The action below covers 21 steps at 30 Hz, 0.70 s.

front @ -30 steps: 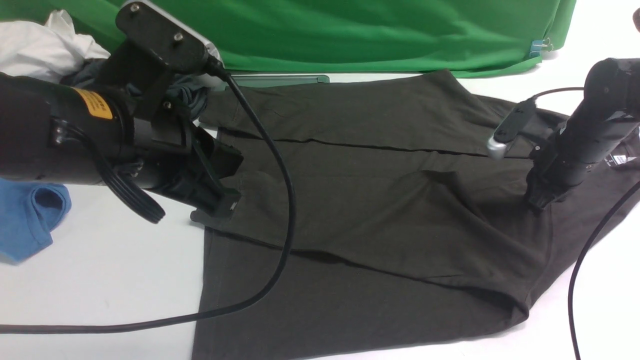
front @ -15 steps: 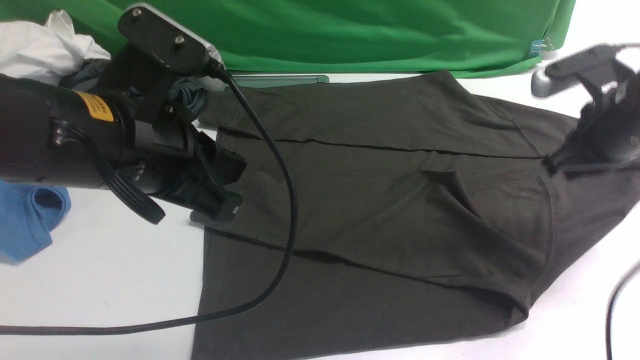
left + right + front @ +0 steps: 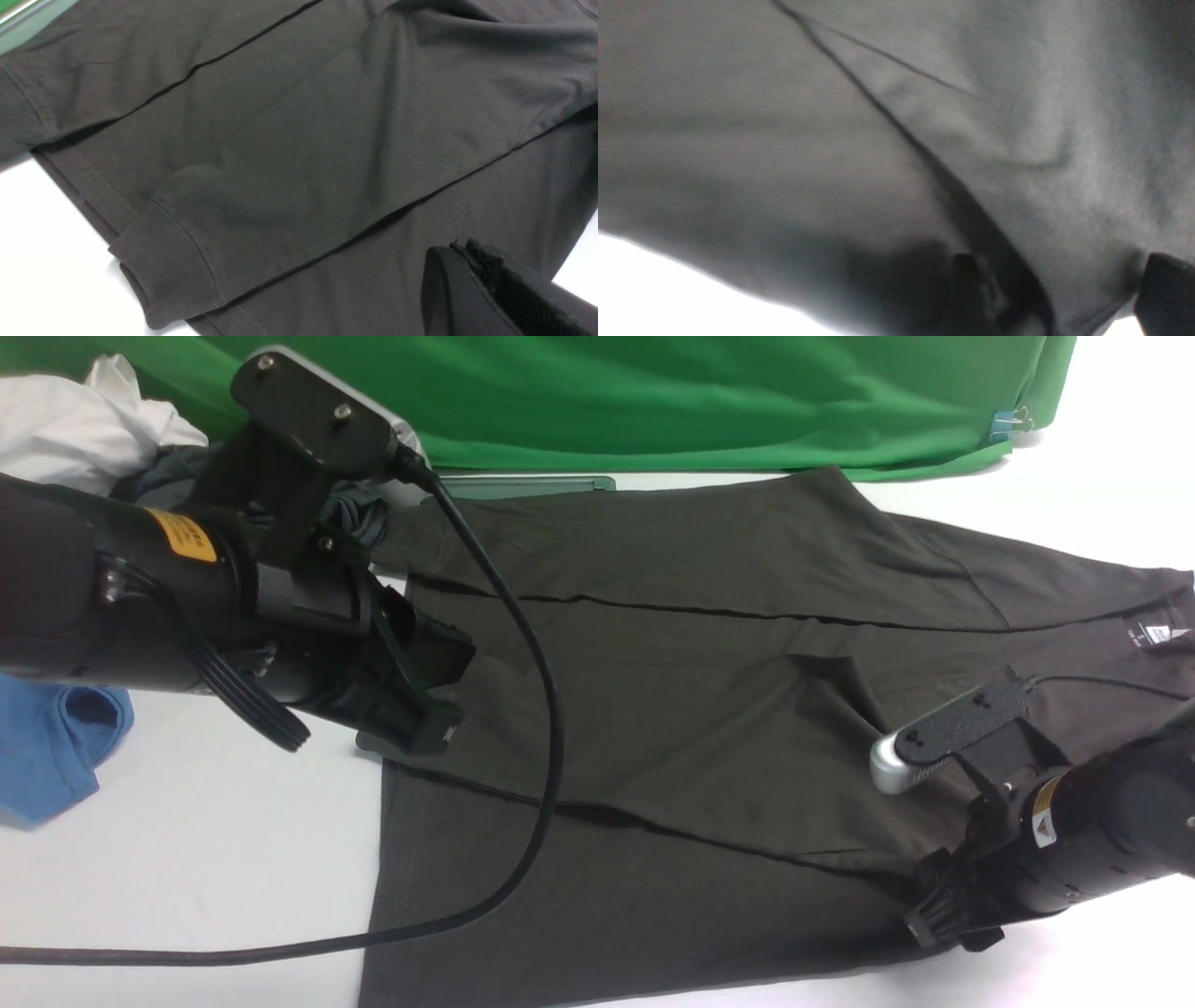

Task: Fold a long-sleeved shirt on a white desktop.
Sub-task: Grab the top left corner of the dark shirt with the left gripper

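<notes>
The long-sleeved shirt [image 3: 709, 691] lies spread on the white desktop [image 3: 187, 840], both sleeves folded across its body and its neck label [image 3: 1156, 635] at the far right. My left gripper [image 3: 411, 733] hovers at the shirt's left edge by the sleeve cuff [image 3: 163, 266]. In the left wrist view this gripper [image 3: 460, 254] is shut with nothing in it, above the shirt [image 3: 280, 163]. My right gripper [image 3: 943, 924] sits low at the shirt's near right corner. In the right wrist view it [image 3: 1064, 294] is open, its fingers either side of a fold of the shirt [image 3: 924, 116].
A blue shirt [image 3: 51, 747], a white cloth [image 3: 84, 420] and a dark grey-teal garment [image 3: 359, 518] lie at the left. The green backdrop [image 3: 700, 392] hangs behind, with the grey hatch [image 3: 523, 483] below it. The left arm's cable [image 3: 537, 709] trails over the shirt.
My right arm lifted off the shirt's far right side, swung up, then came down at the near right corner, and its jaws opened. The left arm barely moved.
</notes>
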Each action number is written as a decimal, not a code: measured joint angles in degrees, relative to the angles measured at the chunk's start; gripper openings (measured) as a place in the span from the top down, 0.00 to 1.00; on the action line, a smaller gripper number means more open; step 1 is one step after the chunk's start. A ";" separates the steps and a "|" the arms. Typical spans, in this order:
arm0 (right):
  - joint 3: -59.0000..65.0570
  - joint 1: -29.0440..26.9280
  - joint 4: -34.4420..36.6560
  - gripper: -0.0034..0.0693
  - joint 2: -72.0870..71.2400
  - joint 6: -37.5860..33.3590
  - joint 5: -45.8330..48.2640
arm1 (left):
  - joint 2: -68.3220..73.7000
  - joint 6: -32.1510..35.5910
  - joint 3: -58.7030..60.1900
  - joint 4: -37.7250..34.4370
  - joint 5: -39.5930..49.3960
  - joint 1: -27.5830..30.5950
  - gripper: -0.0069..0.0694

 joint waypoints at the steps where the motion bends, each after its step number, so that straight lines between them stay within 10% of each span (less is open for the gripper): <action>1: 0.02 0.00 -0.68 0.41 0.74 0.74 -0.29 | 0.00 0.14 0.00 0.01 0.00 0.00 0.89; 12: -0.13 0.07 2.04 0.89 1.42 2.97 4.15 | 0.00 0.86 0.00 0.01 0.25 0.00 0.89; 16: -0.34 0.07 4.40 0.87 1.01 7.17 7.35 | 0.00 0.98 0.00 0.01 0.85 0.00 0.89; 21: -0.58 0.07 5.16 0.54 0.88 9.35 11.21 | 0.00 0.98 0.00 0.01 1.22 0.00 0.89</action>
